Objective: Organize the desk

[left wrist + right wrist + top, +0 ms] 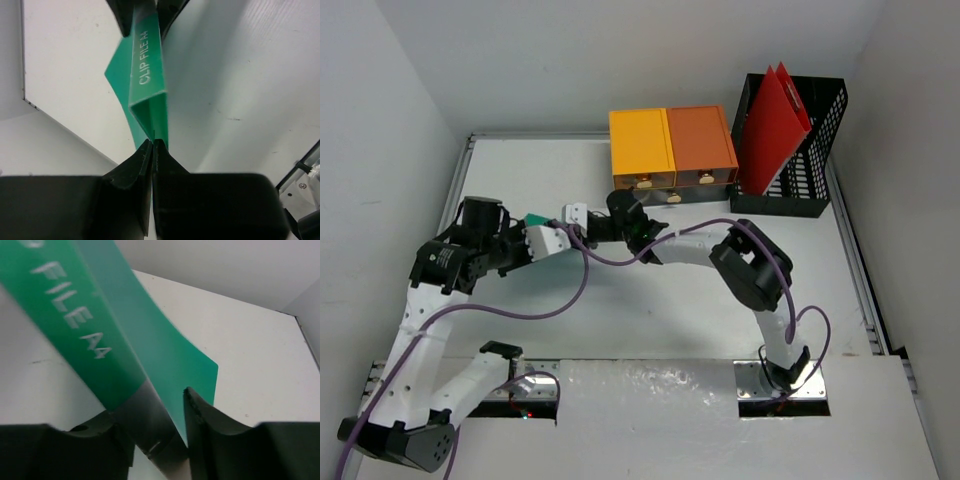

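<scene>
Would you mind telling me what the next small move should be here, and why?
Probably close the right gripper firmly on the green clip file. The left gripper is shut on one end, holding it above the desk, while the right one straddles the file, though a firm pinch isn't evident. Only then should the left let go.

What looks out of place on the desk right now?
The green folder hangs above the desk, pinched by the left gripper and passing through the right gripper. The red folder leans askew in the black rack.
</scene>
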Controlling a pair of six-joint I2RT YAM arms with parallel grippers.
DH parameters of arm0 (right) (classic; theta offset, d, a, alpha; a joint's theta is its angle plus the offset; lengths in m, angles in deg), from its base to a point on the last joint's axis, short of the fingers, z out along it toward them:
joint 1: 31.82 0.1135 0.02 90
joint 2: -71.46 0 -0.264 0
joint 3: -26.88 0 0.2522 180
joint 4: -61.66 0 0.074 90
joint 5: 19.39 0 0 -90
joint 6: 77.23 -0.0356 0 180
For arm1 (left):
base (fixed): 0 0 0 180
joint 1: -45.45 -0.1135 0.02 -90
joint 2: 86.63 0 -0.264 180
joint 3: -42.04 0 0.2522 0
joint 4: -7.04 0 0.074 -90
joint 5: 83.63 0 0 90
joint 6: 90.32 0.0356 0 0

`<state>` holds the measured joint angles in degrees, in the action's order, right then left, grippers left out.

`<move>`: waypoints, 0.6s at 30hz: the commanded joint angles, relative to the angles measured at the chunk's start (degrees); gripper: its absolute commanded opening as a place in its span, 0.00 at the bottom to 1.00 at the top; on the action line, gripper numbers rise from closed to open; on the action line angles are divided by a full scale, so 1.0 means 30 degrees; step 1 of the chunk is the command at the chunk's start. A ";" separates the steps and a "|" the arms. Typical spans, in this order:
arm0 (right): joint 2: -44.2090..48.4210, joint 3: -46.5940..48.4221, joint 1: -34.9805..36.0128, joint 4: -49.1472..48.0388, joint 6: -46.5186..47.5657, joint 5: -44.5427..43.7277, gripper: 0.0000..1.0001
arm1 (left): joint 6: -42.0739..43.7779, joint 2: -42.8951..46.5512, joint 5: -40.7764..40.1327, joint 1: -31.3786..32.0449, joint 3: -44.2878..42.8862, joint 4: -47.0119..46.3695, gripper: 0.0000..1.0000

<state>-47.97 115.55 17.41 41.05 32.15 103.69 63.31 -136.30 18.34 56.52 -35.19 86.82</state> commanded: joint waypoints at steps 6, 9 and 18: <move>0.0261 -0.2234 0.0552 -0.4974 -0.2852 -0.0186 0.16 | -0.0439 -0.0552 0.2338 -0.0116 -0.1405 -0.1263 0.00; 0.0700 -0.3026 0.0581 -0.6060 -0.3878 -0.0654 0.00 | -0.2192 -0.0669 0.1176 -0.0116 -0.1346 -0.2694 0.00; 0.4331 -0.6424 0.0581 -0.7587 -0.6340 -0.3757 0.00 | -1.1771 -0.1021 -0.3518 -0.0116 -0.6262 -0.6567 0.79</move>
<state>-40.08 98.00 18.66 20.40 20.30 96.15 41.98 -140.56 12.28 56.28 -47.30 74.23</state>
